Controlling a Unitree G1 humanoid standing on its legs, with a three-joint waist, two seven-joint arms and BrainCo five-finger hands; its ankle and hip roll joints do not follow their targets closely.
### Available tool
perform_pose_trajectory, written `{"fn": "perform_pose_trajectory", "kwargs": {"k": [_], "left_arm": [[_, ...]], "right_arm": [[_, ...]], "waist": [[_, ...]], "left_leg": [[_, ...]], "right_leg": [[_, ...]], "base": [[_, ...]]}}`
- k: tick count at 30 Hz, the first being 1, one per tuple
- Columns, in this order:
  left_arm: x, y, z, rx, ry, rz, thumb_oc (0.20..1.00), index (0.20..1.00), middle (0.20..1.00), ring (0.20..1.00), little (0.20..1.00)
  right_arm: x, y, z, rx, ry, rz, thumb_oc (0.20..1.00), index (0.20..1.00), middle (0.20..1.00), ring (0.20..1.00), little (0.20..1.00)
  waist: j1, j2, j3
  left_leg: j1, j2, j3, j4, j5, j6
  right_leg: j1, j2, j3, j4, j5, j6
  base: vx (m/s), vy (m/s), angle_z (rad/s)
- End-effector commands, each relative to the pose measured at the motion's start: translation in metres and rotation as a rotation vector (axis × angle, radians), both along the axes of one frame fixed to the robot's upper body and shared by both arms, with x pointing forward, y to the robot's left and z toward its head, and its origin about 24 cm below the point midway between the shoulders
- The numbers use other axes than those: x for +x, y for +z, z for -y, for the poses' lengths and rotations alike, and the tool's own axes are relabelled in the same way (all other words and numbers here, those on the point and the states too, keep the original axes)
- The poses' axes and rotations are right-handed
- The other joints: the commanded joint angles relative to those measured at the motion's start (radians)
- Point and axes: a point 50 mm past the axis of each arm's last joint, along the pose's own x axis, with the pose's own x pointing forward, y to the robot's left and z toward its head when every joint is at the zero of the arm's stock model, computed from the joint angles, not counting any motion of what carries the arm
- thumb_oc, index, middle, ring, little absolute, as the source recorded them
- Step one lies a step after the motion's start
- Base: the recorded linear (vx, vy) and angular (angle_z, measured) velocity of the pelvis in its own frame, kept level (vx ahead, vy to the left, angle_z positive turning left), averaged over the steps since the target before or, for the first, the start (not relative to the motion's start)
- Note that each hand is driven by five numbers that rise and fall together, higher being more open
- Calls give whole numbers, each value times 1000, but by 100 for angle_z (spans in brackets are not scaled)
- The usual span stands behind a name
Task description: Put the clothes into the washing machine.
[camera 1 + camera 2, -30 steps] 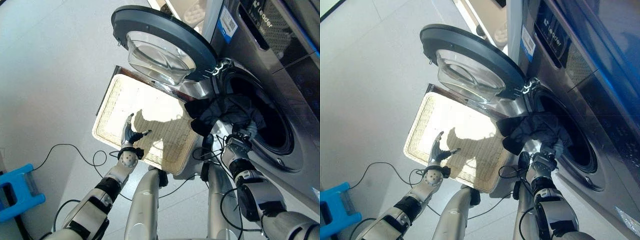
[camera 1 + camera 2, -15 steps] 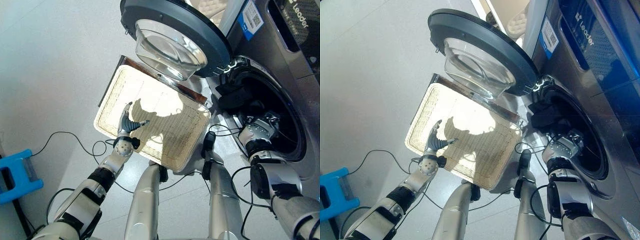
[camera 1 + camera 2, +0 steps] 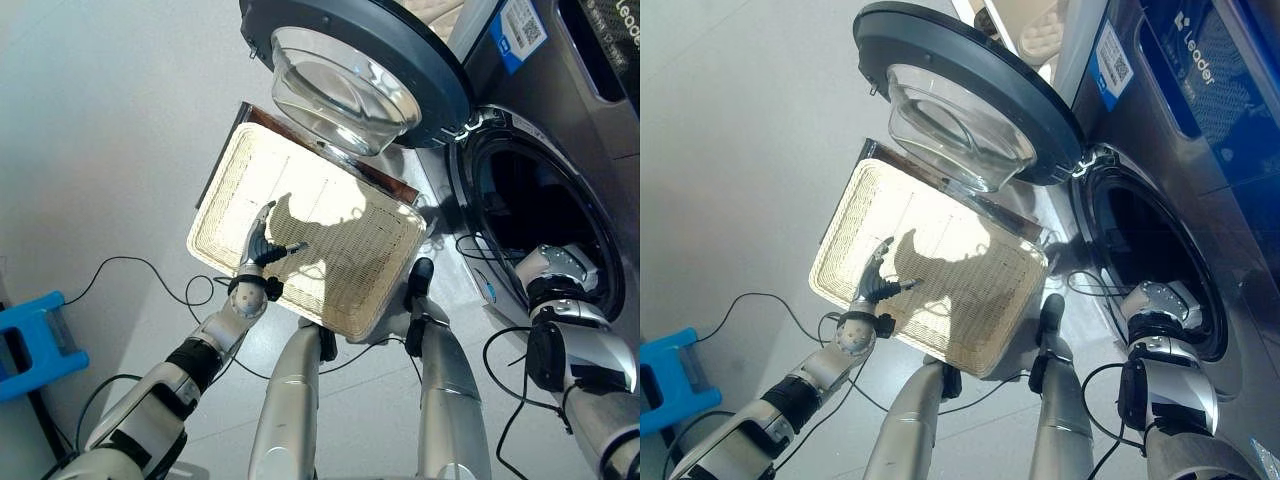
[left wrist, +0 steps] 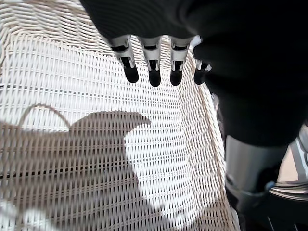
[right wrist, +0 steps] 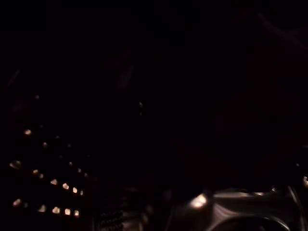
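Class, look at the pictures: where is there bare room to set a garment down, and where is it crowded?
The wicker basket is bare past the left hand; grey floor beside it is free. Crowded: the washing machine opening, where the right arm enters.

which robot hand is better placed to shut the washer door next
Left, probably. The left robot hand hangs open over the wicker basket, just below the open door. The right arm reaches into the drum and would have to pull out first.

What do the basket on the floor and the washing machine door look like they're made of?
The basket looks like pale woven wicker or rattan, possibly a plastic imitation: the left wrist view shows interlaced strands with gaps. The washing machine door appears to be a matte dark grey plastic ring around a clear bowl, glass or clear plastic, judging by its glossy see-through bulge.
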Motion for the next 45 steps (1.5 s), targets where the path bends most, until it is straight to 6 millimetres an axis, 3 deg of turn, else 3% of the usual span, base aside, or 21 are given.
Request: {"fn": "perform_pose_trajectory", "kwargs": {"k": [1, 8, 9, 19, 34, 39, 43, 44, 45], "left_arm": [[-1, 5, -2, -24, 15, 36, 1000, 1000, 1000, 1000, 1000], [-1, 8, -3, -19, 15, 36, 1000, 1000, 1000, 1000, 1000], [-1, 7, -3, -17, 15, 32, 1000, 1000, 1000, 1000, 1000], [1, 9, -2, -12, 5, 38, 1000, 1000, 1000, 1000, 1000], [5, 9, -1, -2, 7, 31, 1000, 1000, 1000, 1000, 1000], [6, 7, 0, 1, 8, 31, 1000, 1000, 1000, 1000, 1000], [5, 5, 1, 16, 0, 35, 1000, 1000, 1000, 1000, 1000], [4, 3, 2, 25, -1, 38, 1000, 1000, 1000, 1000, 1000], [4, 3, 2, 26, -1, 38, 1000, 1000, 1000, 1000, 1000]], "right_arm": [[-42, 28, 41, -136, -270, 38, 200, 200, 200, 200, 200], [-33, 47, 39, -271, -228, 94, 222, 222, 222, 222, 222], [-30, 47, 39, -287, -197, 82, 1000, 1000, 1000, 1000, 1000], [-16, 31, 40, -232, -18, -88, 1000, 1000, 1000, 1000, 1000], [9, 34, 27, -475, 295, -509, 1000, 1000, 1000, 1000, 1000], [26, 19, 4, -725, 466, -906, 1000, 1000, 1000, 1000, 1000], [30, 9, -4, -826, 502, -1154, 1000, 1000, 1000, 1000, 1000], [31, 4, -8, -909, 486, -1332, 1000, 1000, 1000, 1000, 1000], [32, 4, -9, -918, 482, -1352, 1000, 1000, 1000, 1000, 1000]], "waist": [[-12, 35, -20], [-12, 41, -20], [-10, 39, -20], [-4, 33, -20], [1, 31, -20], [4, 22, -20], [7, 20, -20], [9, 21, -20], [9, 20, -20]], "left_leg": [[14, -57, 21, 52, -98, -50], [27, -59, 23, 44, -97, -54], [27, -59, 22, 44, -96, -54], [32, -54, 22, 44, -96, -49], [21, -55, 20, 60, -103, -43], [17, -54, 15, 77, -115, -39], [11, -51, 14, 87, -119, -39], [11, -48, 13, 88, -119, -37], [11, -48, 13, 88, -119, -37]], "right_leg": [[7, 10, -32, 83, -37, 99], [17, 8, -32, 74, -37, 100], [18, 8, -34, 74, -37, 100], [23, 7, -41, 82, -42, 96], [13, 7, -44, 101, -54, 93], [12, 4, -47, 118, -66, 92], [9, 1, -52, 128, -72, 91], [7, 2, -52, 133, -74, 91], [6, 2, -52, 134, -74, 91]], "base": [[0, 0, 0], [0, 0, 0], [0, 0, 0], [0, 0, 0], [5, 0, 0], [12, -10, 0], [0, 0, 0], [0, 0, 0], [4, -3, 3]]}}
